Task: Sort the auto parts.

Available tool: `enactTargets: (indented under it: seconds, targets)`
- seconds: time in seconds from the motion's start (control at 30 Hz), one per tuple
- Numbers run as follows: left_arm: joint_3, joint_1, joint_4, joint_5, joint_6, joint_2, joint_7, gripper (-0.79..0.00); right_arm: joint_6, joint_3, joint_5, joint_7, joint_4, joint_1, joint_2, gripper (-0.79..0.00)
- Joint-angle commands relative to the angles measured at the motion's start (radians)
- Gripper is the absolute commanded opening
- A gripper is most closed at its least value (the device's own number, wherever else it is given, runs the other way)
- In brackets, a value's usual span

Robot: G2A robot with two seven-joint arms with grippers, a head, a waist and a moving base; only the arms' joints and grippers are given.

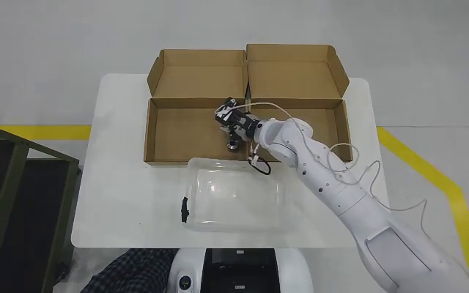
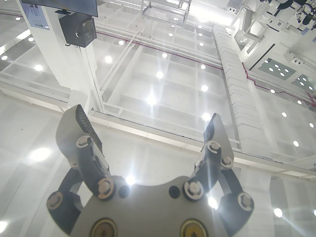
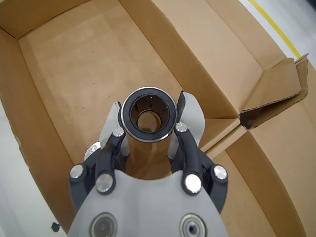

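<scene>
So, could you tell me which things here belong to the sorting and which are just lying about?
Job: bearing; right gripper holding it; cardboard box below; neighbouring box; clear bin.
Lying about: dark rack; yellow floor tape; left gripper, open.

The top camera sits high on the robot and looks down from far enough back to take in the whole white table (image 1: 117, 190) and the open cardboard box (image 1: 152, 135) at its far side. The right wrist camera rides just behind the right gripper (image 3: 149, 103). It is very close and sights past the metal bearing (image 3: 148, 135) between the fingers into that same box, which both views share. The left wrist camera, behind the left gripper (image 2: 146, 111), faces up at the hall ceiling (image 2: 172, 75).
</scene>
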Motion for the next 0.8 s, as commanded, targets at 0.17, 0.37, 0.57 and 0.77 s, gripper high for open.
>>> enactTargets:
  seconds: [0.17,0.37,0.57,0.77]
  targets:
    - [0.000,0.000,0.000,0.000,0.000,0.000,0.000,0.000,-0.010,0.002,0.001,-0.008,0.027,0.008,-0.013,-0.028]
    - [0.000,0.000,0.000,0.000,0.000,0.000,0.000,0.000,-0.023,0.021,0.000,-0.008,-0.009,-0.003,-0.014,0.000]
    - [0.000,0.000,0.000,0.000,0.000,0.000,0.000,0.000,-0.039,0.082,-0.030,-0.033,-0.149,-0.052,0.008,0.000]
    - [0.000,0.000,0.000,0.000,0.000,0.000,0.000,0.000,-0.052,0.196,-0.078,-0.043,-0.374,-0.166,0.048,0.000]
